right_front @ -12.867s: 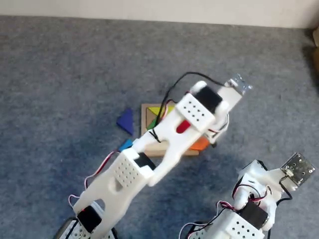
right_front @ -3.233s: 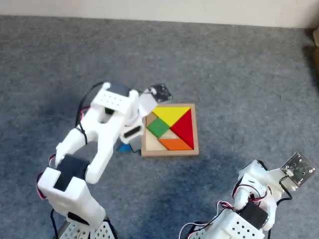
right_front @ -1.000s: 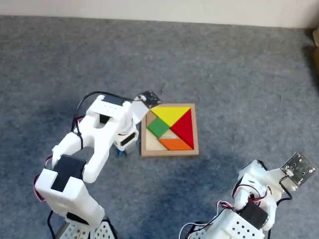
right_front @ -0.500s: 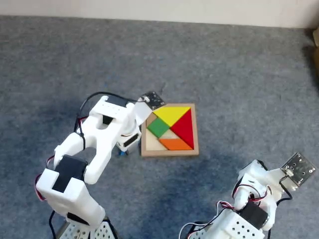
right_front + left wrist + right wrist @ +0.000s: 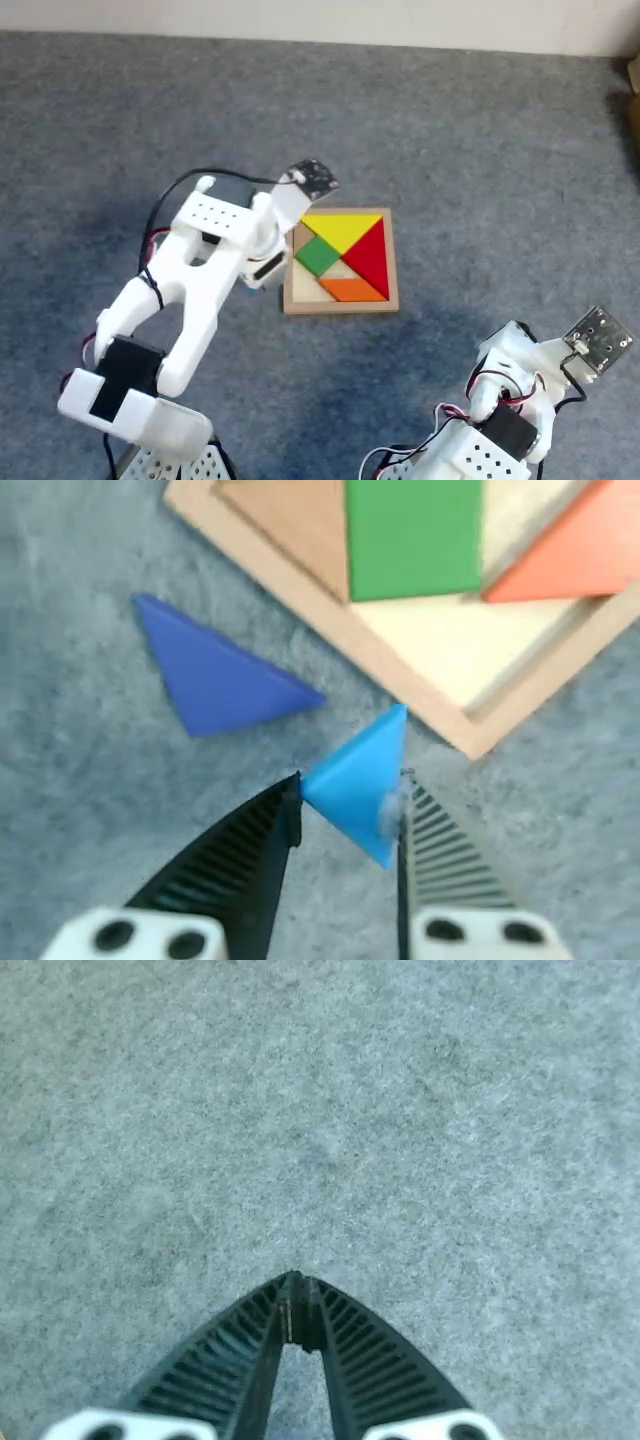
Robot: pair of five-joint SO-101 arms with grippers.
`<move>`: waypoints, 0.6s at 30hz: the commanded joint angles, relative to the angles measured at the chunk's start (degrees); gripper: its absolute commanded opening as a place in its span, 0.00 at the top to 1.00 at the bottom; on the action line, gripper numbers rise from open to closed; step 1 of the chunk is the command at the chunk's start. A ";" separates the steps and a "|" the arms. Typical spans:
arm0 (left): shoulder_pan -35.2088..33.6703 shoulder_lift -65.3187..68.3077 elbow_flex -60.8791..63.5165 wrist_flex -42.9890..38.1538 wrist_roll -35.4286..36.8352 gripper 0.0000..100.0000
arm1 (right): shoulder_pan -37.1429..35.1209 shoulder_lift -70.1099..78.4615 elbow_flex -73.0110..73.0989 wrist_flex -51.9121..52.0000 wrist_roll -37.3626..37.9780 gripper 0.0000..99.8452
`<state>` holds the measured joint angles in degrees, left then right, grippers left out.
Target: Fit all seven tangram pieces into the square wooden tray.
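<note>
Left gripper [image 5: 348, 792]: you have it clamped on the light blue triangle [image 5: 355, 780], one finger on each side of the piece. One corner of that triangle points at the near-left corner of the wooden tray [image 5: 405, 680] and sits just beside it. You cannot tell from the wrist view whether the piece is off the desk or resting on it.

Just past the held piece, the dark blue triangle [image 5: 215, 680] lies flat on the grey desk cover. It is outside the tray's left rim, near it but not touching.

Left arm [image 5: 200, 270]: in the high view it reaches from the near-left of the desk up to the tray's left side, wrist over the ground beside the rim.

Tray [image 5: 340, 305]: it sits about mid-desk, square to the edges. Inside it:
- yellow triangle [image 5: 343, 230] along the far rim
- red triangle [image 5: 372, 255] along the right rim
- green square [image 5: 317, 257] toward the left
- orange piece [image 5: 350, 289] along the near rim
- a brown triangle [image 5: 285, 520] against the left rim, beside the green square
- bare pale floor [image 5: 470, 640] showing at the near-left corner, between the green square and the orange piece

Right gripper [image 5: 298, 1290]: fingers pressed together with nothing between them, pointing down at plain grey cover.

Right arm [image 5: 510, 410]: at the near-right corner of the desk, well apart from the tray.
</note>
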<state>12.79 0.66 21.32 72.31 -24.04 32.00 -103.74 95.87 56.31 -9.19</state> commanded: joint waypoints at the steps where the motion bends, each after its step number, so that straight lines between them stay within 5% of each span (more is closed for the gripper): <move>1: 4.09 -0.92 -6.46 0.35 0.09 0.89 | 0.66 -0.13 7.16 -1.71 0.79 1.00; 18: 15.78 23.96 -36.26 10.37 0.09 0.89 | 0.66 -0.13 7.16 -1.71 0.79 1.00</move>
<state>25.98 21.93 -6.73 79.52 -24.13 32.00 -103.74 95.87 56.31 -9.19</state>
